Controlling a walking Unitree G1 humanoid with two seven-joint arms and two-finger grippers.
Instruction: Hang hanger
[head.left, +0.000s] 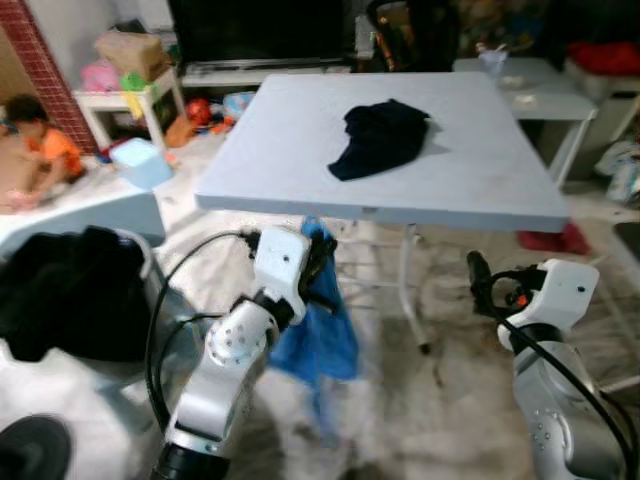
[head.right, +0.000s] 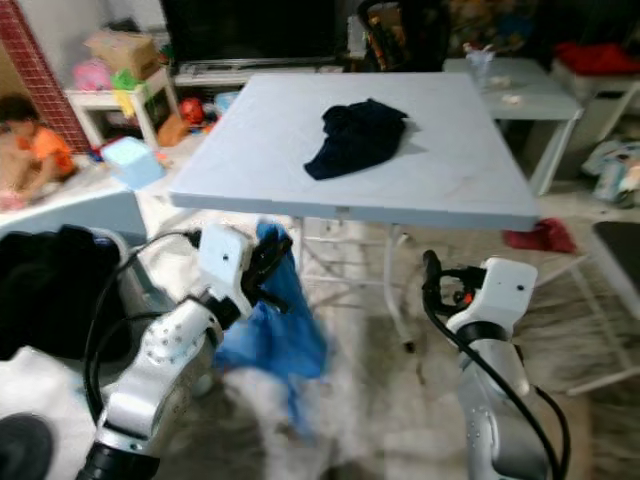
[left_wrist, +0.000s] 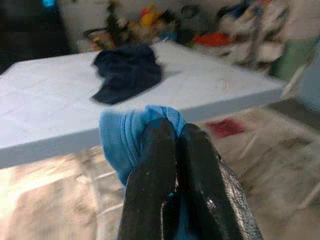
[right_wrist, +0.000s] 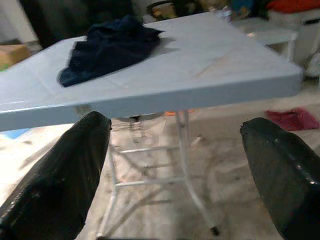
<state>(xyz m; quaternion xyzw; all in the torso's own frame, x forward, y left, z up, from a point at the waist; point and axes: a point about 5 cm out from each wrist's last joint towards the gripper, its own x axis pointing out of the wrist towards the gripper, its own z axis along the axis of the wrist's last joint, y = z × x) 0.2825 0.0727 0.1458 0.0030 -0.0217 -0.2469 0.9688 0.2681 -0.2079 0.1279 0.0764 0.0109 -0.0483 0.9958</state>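
My left gripper is shut on a bright blue cloth that hangs down from it, just below the front edge of the pale blue table. In the left wrist view the blue cloth bunches over the closed fingers. A dark navy garment lies crumpled on the tabletop, a little beyond the middle. My right gripper is held open with nothing in it, below the table's front right part; its fingers frame the table edge in the right wrist view.
The table's white folding legs stand between my arms. A basket of black clothes sits at my left. A person in orange sits on the floor far left. A small white table and a red cloth are at right.
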